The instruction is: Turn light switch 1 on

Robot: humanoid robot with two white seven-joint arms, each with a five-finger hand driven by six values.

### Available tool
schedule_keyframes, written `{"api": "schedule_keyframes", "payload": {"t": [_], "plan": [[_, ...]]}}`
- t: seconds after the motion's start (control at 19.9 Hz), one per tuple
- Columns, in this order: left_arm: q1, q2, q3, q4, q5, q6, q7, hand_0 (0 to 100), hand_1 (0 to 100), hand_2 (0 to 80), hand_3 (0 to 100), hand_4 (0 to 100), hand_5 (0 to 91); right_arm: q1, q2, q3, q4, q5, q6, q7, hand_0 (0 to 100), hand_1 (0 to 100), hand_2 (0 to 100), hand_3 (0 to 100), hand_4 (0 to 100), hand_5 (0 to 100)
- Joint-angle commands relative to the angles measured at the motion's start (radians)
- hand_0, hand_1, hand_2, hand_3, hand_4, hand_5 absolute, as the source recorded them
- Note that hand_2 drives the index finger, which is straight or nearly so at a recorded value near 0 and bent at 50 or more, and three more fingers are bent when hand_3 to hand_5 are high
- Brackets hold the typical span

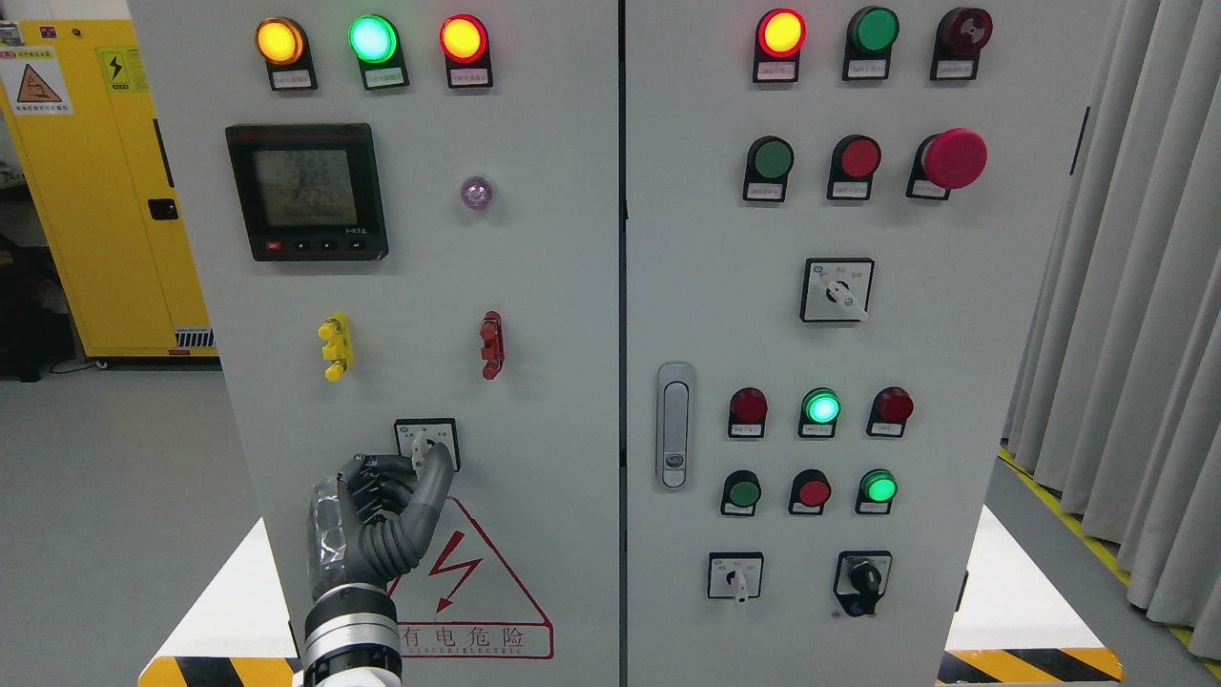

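One left hand (377, 520) raised, fingers (434, 477) touching rotary switch (427, 443).

- The left robot hand (382, 520) reaches up to the rotary switch (426, 443) low on the left cabinet door (534, 286).
- A meter (306, 191) sits above.
- The door handle (674, 425) lies right, on the right cabinet door (954, 382).

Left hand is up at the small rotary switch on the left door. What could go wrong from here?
1. The left hand covers part of the rotary switch, so I cannot tell whether the fingers actually pinch its knob; they might slip when turning.
2. The red terminal and yellow terminal sit just above; an overshoot upward could knock them.
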Motion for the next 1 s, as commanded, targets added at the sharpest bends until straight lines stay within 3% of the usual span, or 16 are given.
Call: {"api": "schedule_keyframes", "payload": {"t": [0.0,0.95], "plan": [[-0.002,0.0,-0.002,0.006,0.0,-0.001,-0.005,27,65,60.8,89,87,83.8,0.0,0.0,0.0,0.0,0.0,-0.001,0.001,0,50,4,0,0,0],[-0.001,0.0,-0.005,0.007,0.0,-0.004,-0.005,42,61,61.0,89,87,83.1,0.0,0.0,0.0,0.0,0.0,-0.001,0.001,0,50,4,0,0,0]]}}
